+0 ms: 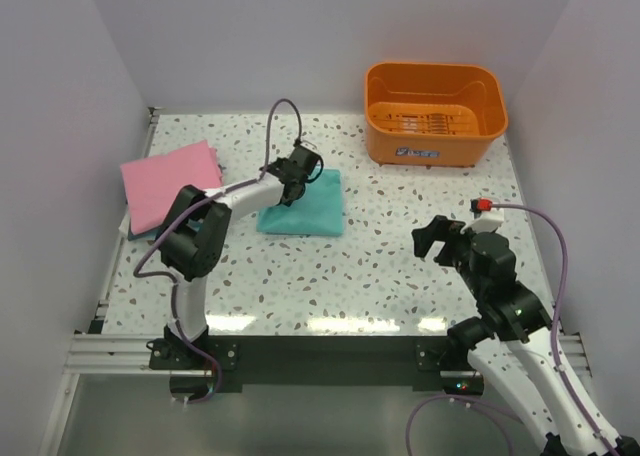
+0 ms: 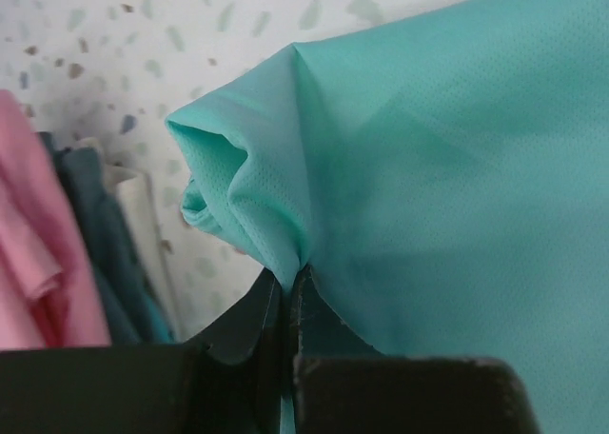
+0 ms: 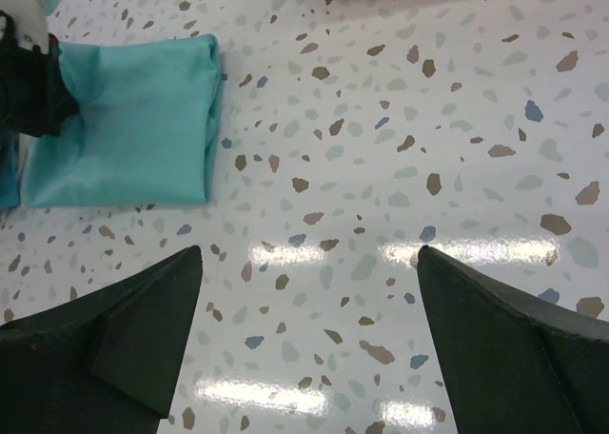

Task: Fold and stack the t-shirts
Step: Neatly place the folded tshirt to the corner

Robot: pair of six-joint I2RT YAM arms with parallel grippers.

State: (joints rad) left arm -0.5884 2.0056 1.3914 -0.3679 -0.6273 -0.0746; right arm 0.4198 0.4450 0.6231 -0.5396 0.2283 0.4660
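Left pincer (image 2: 285, 296) clamped on bunched edge of teal shirt (image 1: 312, 208). Shirt lies folded mid-worktop (image 1: 350, 271), near pink shirt (image 1: 168, 179) at left. My judgement: lift low, carry slowly toward pink, keep fold flat, release squarely on top. Left arm stretched forward, wrist tipped down. Right pincer (image 3: 309, 272) wide, empty, hovering over worktop at right.

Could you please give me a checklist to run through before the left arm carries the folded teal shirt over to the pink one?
1. Grasp: left gripper shut on the teal shirt: ok.
2. Layers: all folds caught in that grasp: cannot tell.
3. Fold: teal shirt a tidy rectangle: ok.
4. Target: pink shirt lies flat, top bare: ok.
5. Clearance: right gripper open, apart from the cloth: ok.
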